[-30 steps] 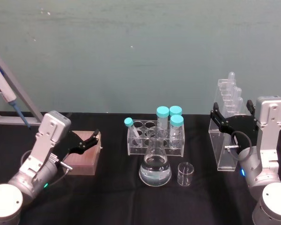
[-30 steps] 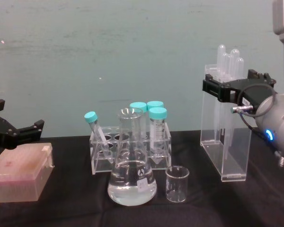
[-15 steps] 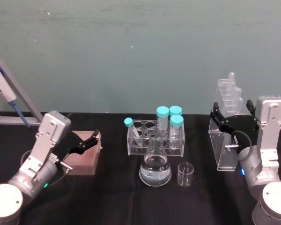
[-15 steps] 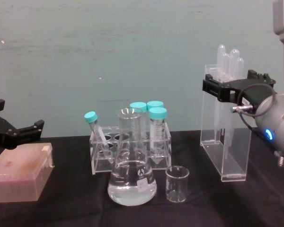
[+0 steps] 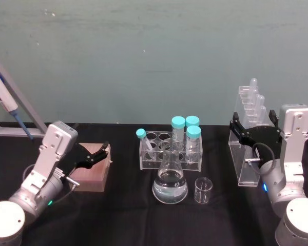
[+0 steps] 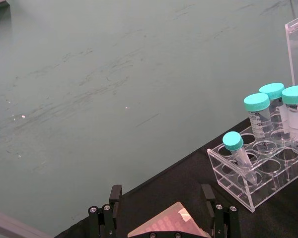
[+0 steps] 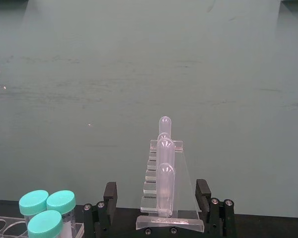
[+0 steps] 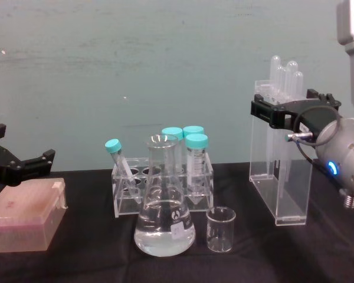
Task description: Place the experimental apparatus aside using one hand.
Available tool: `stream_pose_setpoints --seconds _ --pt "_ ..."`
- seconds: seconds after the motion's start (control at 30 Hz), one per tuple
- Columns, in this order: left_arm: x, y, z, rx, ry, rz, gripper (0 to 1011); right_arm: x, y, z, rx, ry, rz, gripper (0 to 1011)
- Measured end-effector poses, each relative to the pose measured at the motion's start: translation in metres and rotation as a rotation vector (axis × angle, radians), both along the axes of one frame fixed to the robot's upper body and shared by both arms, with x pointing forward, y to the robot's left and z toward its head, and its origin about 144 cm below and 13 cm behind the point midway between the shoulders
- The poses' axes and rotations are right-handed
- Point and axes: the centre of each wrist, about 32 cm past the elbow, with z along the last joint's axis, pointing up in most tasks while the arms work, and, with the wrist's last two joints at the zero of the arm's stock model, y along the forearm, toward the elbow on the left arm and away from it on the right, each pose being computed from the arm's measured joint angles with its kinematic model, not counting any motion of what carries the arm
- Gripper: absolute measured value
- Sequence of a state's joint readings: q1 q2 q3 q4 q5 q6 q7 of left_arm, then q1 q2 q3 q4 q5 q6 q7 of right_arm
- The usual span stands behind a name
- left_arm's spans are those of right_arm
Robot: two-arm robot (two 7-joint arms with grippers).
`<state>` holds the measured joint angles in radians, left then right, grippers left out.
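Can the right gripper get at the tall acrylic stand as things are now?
Probably yes: the right gripper is open and faces the acrylic stand, whose top sits framed between its jaws, and nothing stands in the way.

On the black worktop (image 5: 118, 215), from left to right: a pinkish box (image 5: 92, 169) lying flat; a clear tube rack (image 5: 169, 156) with teal-capped tubes at the middle; just in front of it a conical flask (image 5: 170, 185) holding clear liquid, with a small glass beaker (image 5: 203, 190) close beside; a tall acrylic stand (image 5: 242, 166) upright at the right.
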<state>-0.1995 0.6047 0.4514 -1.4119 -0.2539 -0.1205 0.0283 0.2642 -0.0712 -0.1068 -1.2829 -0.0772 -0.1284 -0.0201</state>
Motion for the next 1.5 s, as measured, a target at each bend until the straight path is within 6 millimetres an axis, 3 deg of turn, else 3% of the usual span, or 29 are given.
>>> stream_pose_setpoints --seconds 1.5 --pt "0.0 0.0 0.0 0.0 0.0 0.0 1000 -0.0003 -0.0004 0.0005 0.01 0.006 0.017 1010"
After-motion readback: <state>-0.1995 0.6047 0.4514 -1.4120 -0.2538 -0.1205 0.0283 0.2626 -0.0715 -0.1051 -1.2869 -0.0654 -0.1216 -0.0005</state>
